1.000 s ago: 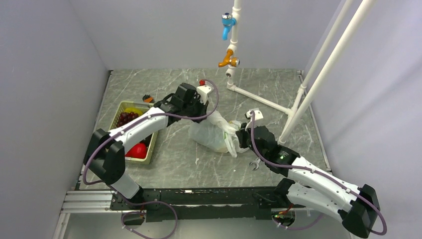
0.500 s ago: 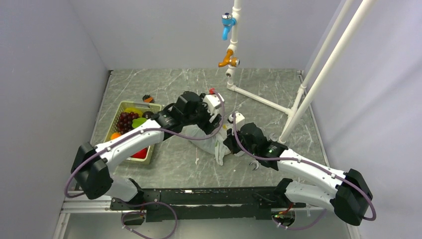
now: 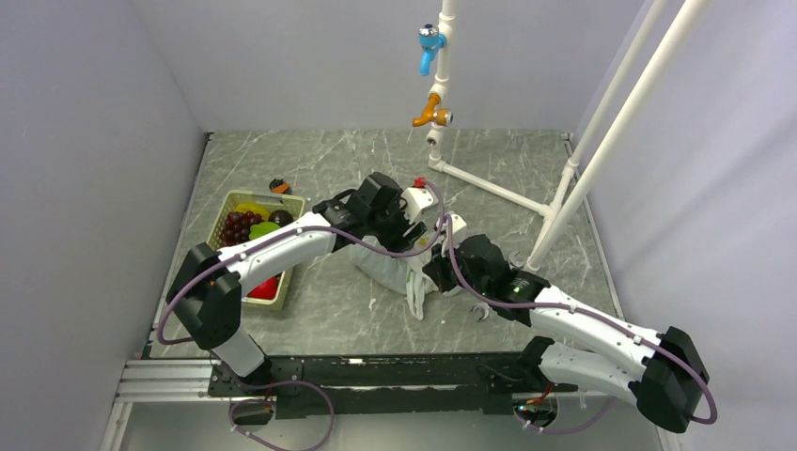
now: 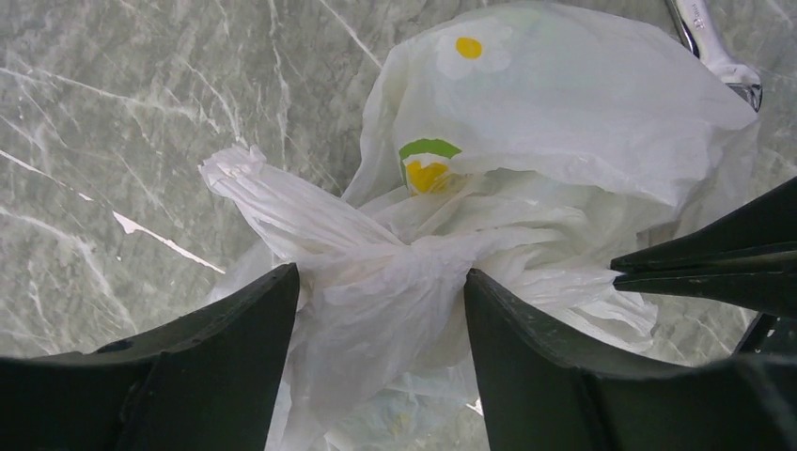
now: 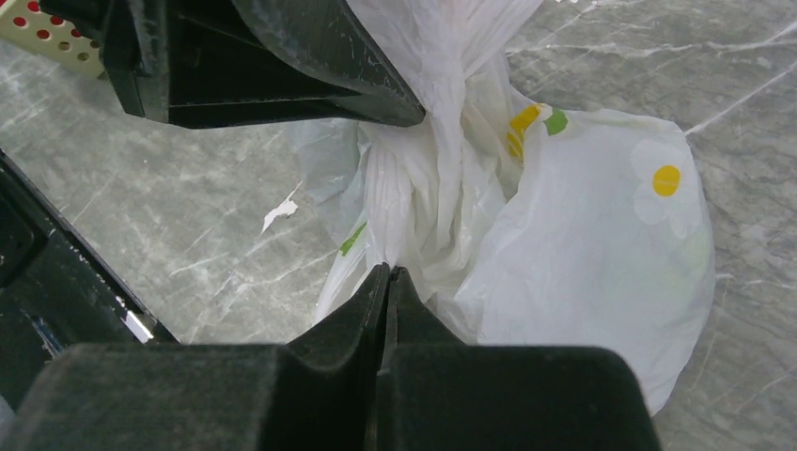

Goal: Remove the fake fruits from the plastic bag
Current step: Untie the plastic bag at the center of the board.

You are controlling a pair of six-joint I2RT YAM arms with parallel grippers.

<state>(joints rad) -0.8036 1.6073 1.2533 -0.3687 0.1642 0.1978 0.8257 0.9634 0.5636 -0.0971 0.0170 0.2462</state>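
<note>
Both arms have closed in over the plastic bag (image 3: 395, 268) mid-table (image 3: 489, 169), the left gripper (image 4: 376, 310) now reaching further right, its fingers apart around the bunched neck. The right gripper (image 5: 387, 282) is pinched together on a fold there. The bag's contents are hard to make out; the cream tray (image 3: 287, 272) holds grapes (image 3: 237, 225) and other fruits.

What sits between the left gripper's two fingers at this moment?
Bunched film of the plastic bag fills the gap of the left gripper, shown in the left wrist view; its fingers flank the gathered neck.

Grey marble table (image 3: 320, 160) bearing plastic bag (image 3: 390, 268), cream tray (image 3: 282, 282), white pipe frame (image 3: 489, 188).
</note>
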